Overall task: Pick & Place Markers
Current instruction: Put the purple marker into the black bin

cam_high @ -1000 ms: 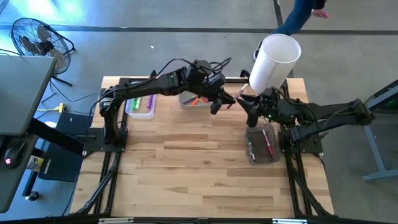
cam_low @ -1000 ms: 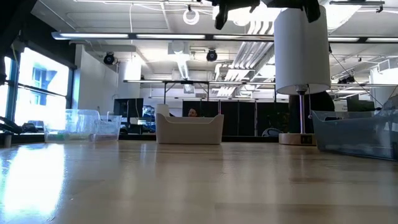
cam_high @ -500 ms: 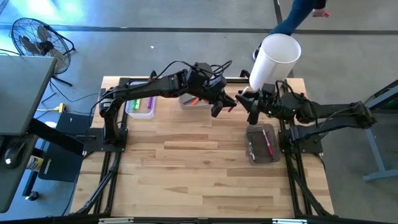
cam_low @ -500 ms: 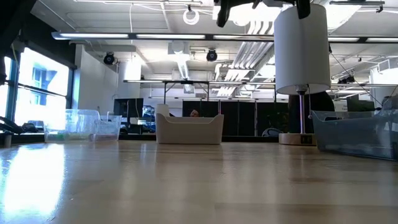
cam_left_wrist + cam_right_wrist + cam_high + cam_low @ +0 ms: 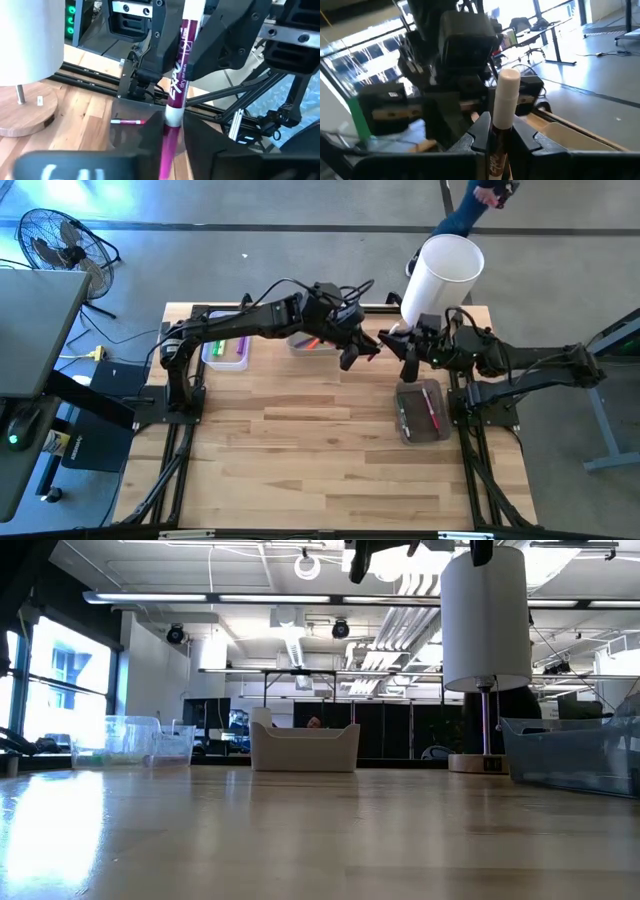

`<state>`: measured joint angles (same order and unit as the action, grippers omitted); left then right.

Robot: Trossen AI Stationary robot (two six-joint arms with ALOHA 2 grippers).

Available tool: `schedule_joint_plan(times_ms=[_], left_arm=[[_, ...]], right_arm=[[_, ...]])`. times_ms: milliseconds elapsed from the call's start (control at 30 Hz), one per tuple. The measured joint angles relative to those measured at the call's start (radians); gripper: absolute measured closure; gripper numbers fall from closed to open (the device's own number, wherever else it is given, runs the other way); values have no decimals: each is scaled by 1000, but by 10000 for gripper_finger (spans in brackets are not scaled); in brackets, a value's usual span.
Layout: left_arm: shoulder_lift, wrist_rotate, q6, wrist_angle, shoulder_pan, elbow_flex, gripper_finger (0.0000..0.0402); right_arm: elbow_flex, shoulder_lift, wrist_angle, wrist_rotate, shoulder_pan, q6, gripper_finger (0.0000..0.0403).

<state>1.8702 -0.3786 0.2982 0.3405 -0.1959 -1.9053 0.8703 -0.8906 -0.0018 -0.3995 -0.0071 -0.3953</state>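
Above the wooden table, beside the tall white lamp, two dark arms meet over one marker, a purple pen with a white tail end whose barrel reads "EXPO dry erase". The right tool is clamped on the white end. The left tool has the purple end between its fingers; whether it grips cannot be told. More markers lie in the clear tray just below the lamp.
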Motion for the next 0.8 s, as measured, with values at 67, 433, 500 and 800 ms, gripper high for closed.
schedule_joint_plan(times_ms=[67, 433, 500, 800], left_arm=[[0, 13, 3, 4, 2, 0, 306], [-41, 18, -33, 130, -74, 3, 215], [-61, 47, -59, 138, -90, -3, 219], [-188, 171, -174, 373, -99, 7, 279]], right_arm=[[0, 0, -18, 7, 0, 4, 375], [0, 86, -445, 7, 0, -242, 375], [0, 98, -604, 15, 0, -349, 375], [-1, -45, -1100, 222, 15, -685, 375]])
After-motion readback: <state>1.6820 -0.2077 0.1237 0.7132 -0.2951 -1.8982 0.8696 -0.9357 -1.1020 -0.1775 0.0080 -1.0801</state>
